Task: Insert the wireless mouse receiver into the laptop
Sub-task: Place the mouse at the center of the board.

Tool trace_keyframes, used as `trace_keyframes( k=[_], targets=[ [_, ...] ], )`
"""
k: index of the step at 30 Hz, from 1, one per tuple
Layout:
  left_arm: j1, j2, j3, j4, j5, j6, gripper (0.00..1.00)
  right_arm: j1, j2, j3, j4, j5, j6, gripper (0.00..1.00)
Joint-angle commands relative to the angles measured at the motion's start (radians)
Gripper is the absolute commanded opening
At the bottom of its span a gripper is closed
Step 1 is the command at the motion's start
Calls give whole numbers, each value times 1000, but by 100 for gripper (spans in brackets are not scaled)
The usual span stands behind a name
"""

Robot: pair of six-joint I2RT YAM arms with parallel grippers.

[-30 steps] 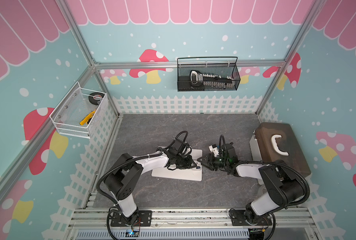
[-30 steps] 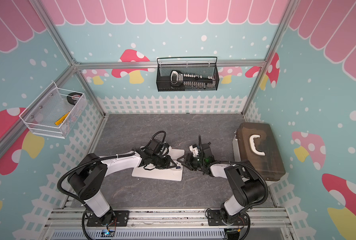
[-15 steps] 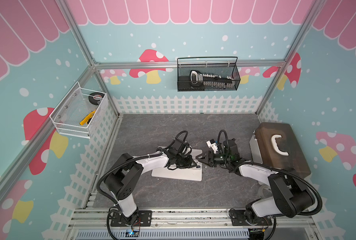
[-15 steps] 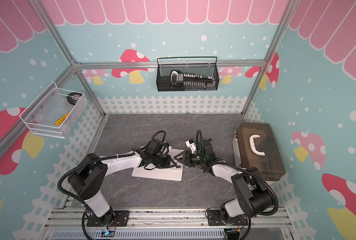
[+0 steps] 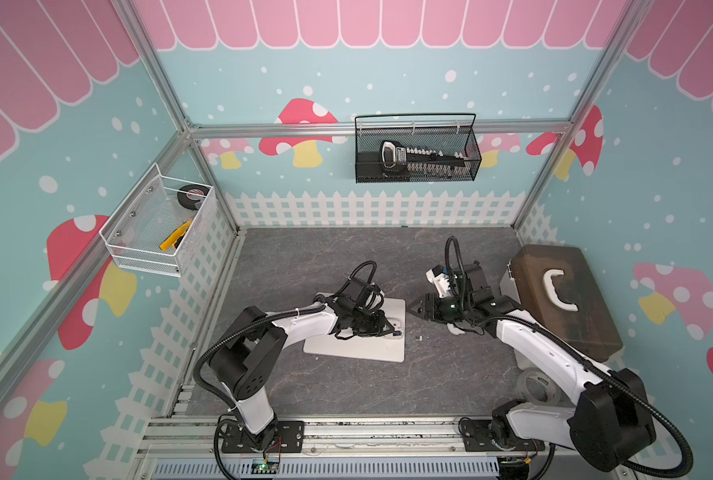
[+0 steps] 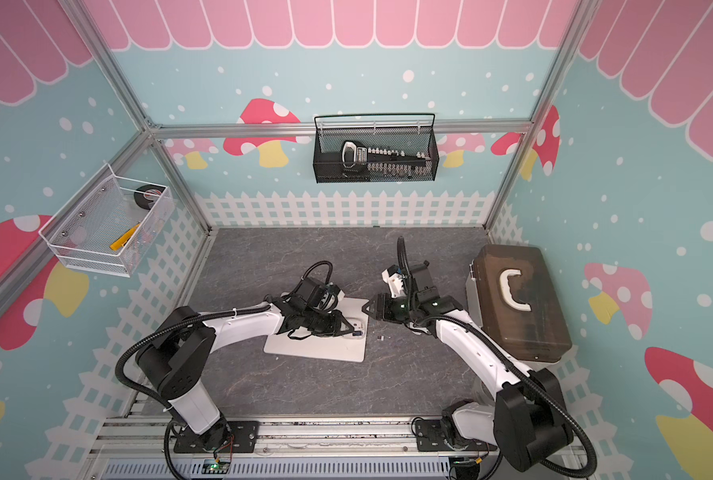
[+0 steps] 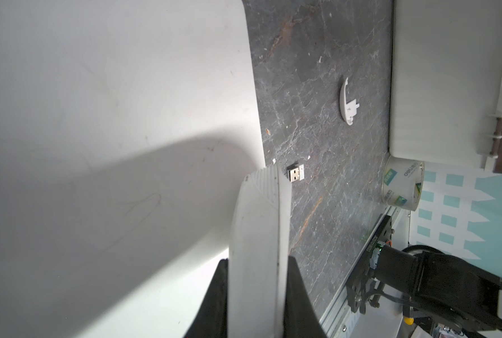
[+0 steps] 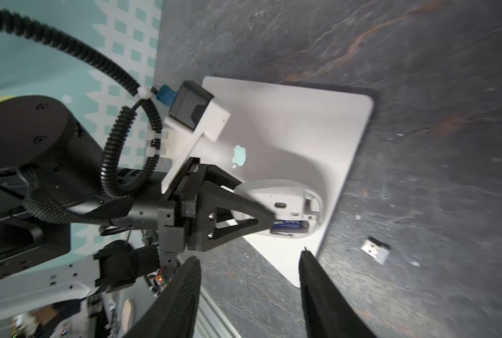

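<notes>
Two top views agree: the tiny whitish, metal-tipped wireless mouse receiver (image 5: 419, 337) lies loose on the dark grey marbled table (image 5: 325, 266). It is just beside the thin silver-grey laptop (image 5: 354, 351), off the edge facing the right arm, and neither arm touches it. The left gripper (image 5: 391, 329) hangs over the lid, pinching a white oval plastic mouse (image 5: 395, 326). The right gripper (image 5: 416, 309) hovers off the laptop's far corner. A brown box with a white handle (image 5: 562, 299) sits by the right wall. Pastel mushroom-print walls (image 5: 388, 83) carry a white mesh basket (image 5: 196, 232) and a black wire basket (image 5: 417, 179).

Left wrist view: the jaws are clamped on the mouse. Past its tip the receiver (image 7: 296, 173) rests with its metal plug toward the laptop, near but apart. A curved white plastic cover piece (image 7: 347, 104) and a clear tape roll (image 7: 403, 187) lie farther off.

Right wrist view: the fingers (image 8: 317, 292) stand spread with nothing between them. The mouse is belly-up, its battery bay uncovered.

Picking up the receiver looks like the step in hand. The right arm would need to descend over the stub, square up and close gently, since so small and flat a piece may skid.
</notes>
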Motion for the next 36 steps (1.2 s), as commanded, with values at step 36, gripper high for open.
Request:
trace_keyframes(
  k=[36],
  targets=[
    [-386,381,481,-35,-29,-47,1,-143,-350,193,-378,543,56,63]
  ],
)
